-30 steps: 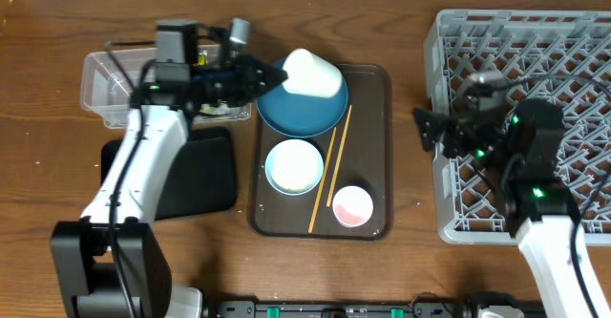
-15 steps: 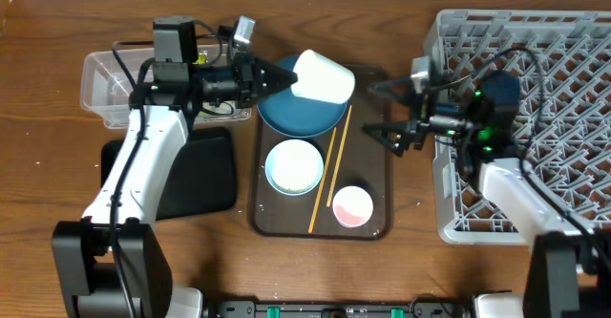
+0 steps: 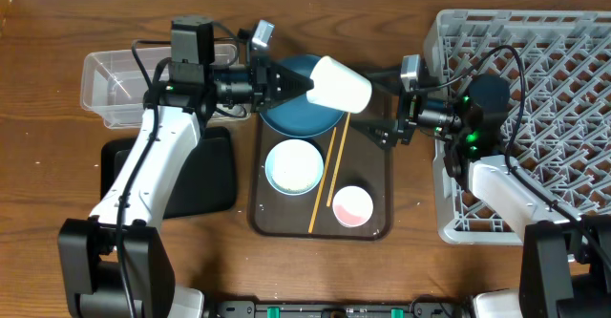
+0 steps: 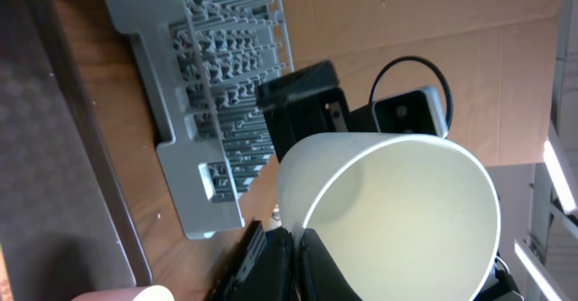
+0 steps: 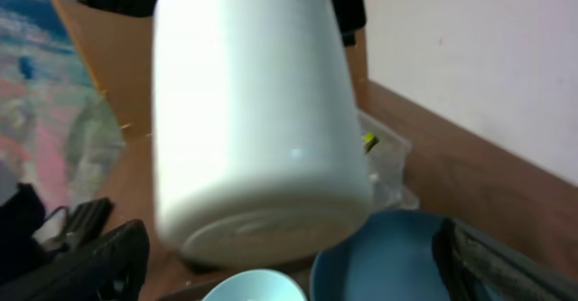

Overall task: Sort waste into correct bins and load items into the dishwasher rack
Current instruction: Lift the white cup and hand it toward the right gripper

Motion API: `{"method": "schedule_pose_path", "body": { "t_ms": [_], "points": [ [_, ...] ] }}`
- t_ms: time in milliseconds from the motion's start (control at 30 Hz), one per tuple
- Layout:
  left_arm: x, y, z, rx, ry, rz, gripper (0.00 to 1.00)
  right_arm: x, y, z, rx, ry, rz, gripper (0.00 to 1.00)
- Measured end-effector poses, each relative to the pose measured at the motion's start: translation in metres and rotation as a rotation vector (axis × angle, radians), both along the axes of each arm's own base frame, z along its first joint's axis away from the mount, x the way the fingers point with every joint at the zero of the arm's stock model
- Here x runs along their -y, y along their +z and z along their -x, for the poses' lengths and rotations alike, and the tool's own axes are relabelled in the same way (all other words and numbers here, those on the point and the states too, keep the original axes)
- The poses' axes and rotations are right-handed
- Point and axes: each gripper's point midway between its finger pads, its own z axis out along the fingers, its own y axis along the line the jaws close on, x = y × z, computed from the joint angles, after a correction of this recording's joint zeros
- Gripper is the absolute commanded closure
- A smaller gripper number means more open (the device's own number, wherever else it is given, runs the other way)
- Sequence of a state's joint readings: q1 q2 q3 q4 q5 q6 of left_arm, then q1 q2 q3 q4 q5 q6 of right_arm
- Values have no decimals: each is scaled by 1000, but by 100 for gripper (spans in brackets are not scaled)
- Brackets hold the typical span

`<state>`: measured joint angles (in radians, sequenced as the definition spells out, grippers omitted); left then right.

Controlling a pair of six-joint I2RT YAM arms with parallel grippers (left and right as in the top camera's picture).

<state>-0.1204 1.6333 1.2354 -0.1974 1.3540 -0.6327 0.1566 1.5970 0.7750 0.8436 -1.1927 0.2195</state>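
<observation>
One pale cup (image 3: 341, 85) is the main thing here. It's smooth and glossy, more white than green, a plain cylinder with a rounded base, and empty inside. It's tipped on its side in the air over the far end of the brown tray (image 3: 374, 224), high above the blue bowl (image 3: 286, 117), mouth to the left and base to the right. On the tub (image 3: 88, 79) side, the left arm (image 3: 153, 160) is stretched out toward it, left jaws clenched on the cup's wall at the lip. From over the rack (image 3: 573, 31), the right arm (image 3: 496, 184) sticks out, right jaws spread wide facing the cup's base, holding nothing. That rack is grey plastic lattice, the tray has rounded corners, and the worktop (image 3: 48, 165) is wood grain.
</observation>
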Motion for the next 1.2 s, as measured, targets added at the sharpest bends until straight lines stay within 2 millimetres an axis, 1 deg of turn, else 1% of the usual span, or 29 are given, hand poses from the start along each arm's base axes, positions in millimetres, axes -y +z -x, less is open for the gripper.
{"method": "schedule_pose_path", "body": {
  "t_ms": [133, 233, 300, 400, 533, 733, 800, 833, 933, 1033, 1100, 1200],
  "points": [
    [5, 0, 3, -1, -17, 1, 94, 2, 3, -6, 20, -39, -5, 1],
    [6, 0, 4, -1, -19, 1, 93, 2, 9, -7, 57, -46, -12, 1],
    [7, 0, 4, -1, -20, 1, 94, -1, 15, -5, 100, -37, -21, 1],
    [7, 0, 4, -1, -22, 3, 94, -11, 23, 4, 154, 2, -32, 4],
    [7, 1, 5, -1, -22, 3, 94, -19, 23, 12, 158, 39, -33, 10],
    [7, 1, 5, -1, -22, 3, 94, -19, 23, 13, 157, 46, -32, 23],
    [7, 1, 5, -1, -23, 4, 94, -19, 23, 13, 155, 44, -33, 39],
    [7, 1, 5, -1, -23, 4, 94, -19, 23, 13, 159, 42, -33, 45],
    [7, 1, 5, 0, -22, 4, 94, -19, 23, 12, 150, 40, -34, 53],
    [6, 0, 4, -1, -21, 3, 94, -19, 22, 12, 147, 39, -33, 54],
    [6, 0, 4, -1, -17, -1, 90, -19, 21, 12, 135, 38, -31, 63],
    [6, -3, 0, 10, 4, -20, 86, -19, 17, 11, 101, 38, -27, 70]
  ]
}}
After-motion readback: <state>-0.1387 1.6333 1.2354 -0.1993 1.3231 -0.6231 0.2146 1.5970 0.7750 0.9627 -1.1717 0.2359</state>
